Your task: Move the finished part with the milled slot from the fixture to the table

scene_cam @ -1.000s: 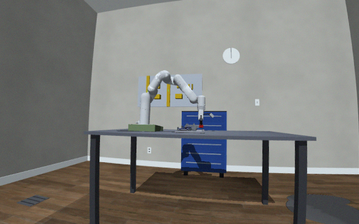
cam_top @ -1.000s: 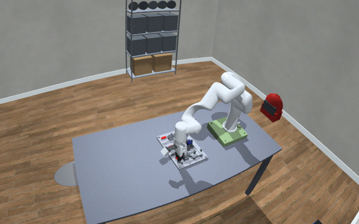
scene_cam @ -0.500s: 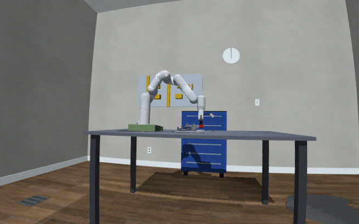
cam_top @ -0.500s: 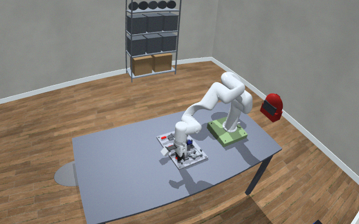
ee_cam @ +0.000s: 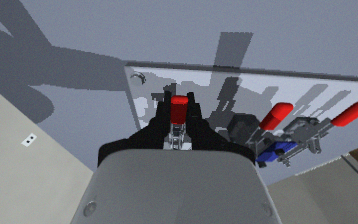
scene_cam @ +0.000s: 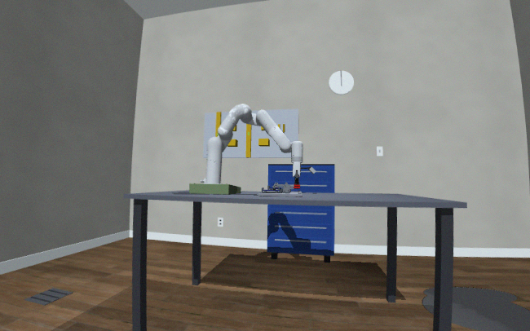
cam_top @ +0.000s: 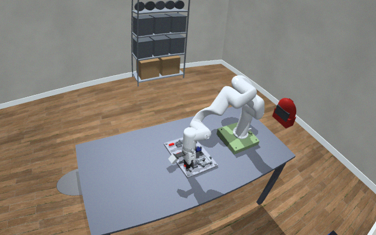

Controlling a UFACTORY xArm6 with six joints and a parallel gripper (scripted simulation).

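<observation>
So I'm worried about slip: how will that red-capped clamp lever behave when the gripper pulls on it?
The gripper is shut on the clamp lever. The lever looks stiff, so it should probably swing on its pivot rather than bend. Its smooth, rounded red cap may slide between the fingers.

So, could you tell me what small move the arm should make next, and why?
Probably swing the red clamp handle over to unlock it. The gripper is shut on that handle, with a black finger on either side, and the part must be unclamped before it can leave the fixture. The other two handles should stay untouched.
</observation>
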